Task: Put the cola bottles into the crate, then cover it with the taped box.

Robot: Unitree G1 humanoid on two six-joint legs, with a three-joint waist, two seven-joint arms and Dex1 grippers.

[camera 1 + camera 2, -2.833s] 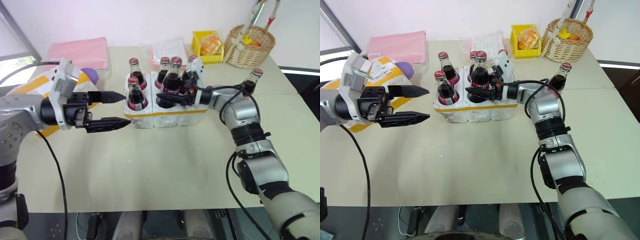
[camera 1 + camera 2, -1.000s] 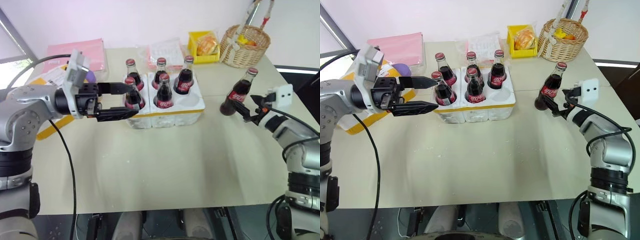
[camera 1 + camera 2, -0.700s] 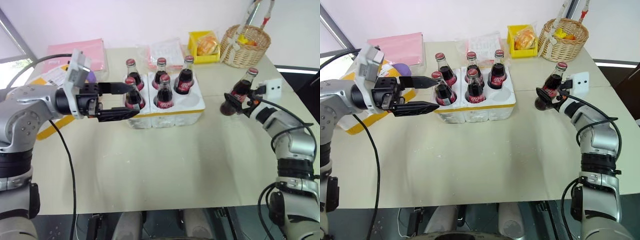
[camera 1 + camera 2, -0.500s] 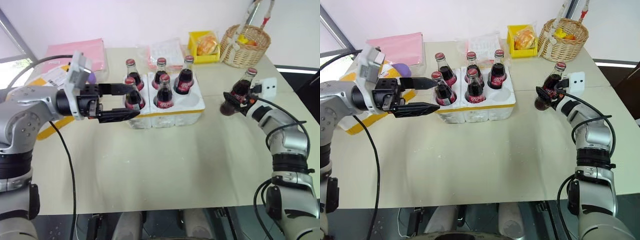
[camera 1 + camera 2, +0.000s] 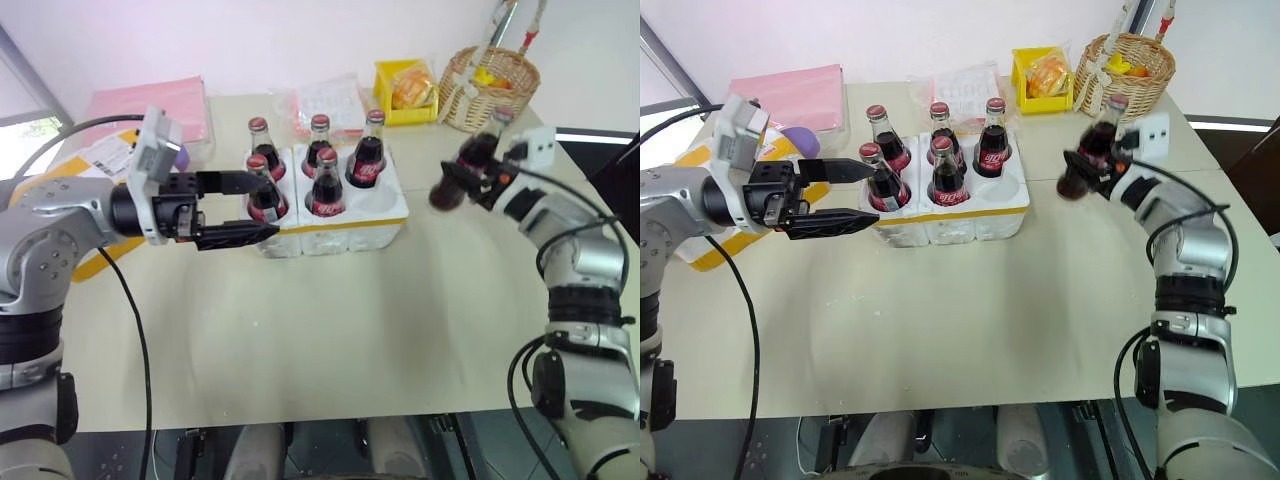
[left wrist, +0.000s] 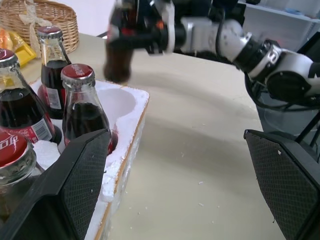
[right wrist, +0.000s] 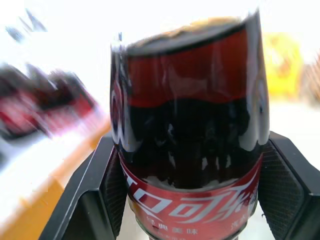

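Bottle number six (image 5: 1087,153) is clamped in my right gripper (image 5: 1102,163); in the right wrist view I see both black fingers (image 7: 95,200) pressed against its labelled belly. It hangs clear of the table (image 5: 970,320), tilted, cap toward the wicker basket (image 5: 1127,70) behind the gripper. Beside that gripper, on the side of my left arm, sits the crate (image 5: 980,205), a white foam block with a yellow band along its top edge. Five cola bottles (image 5: 944,172) stand upright in its wells; the well (image 5: 1008,188) at the corner nearest my right gripper is empty. My left gripper (image 5: 862,196) hangs level with its jaws wide apart and nothing between them, its fingertips at the crate's end, just beside the near bottle (image 5: 876,178) there. Behind my left arm I see part of the taped box (image 5: 715,245), yellow-banded, with a white label.
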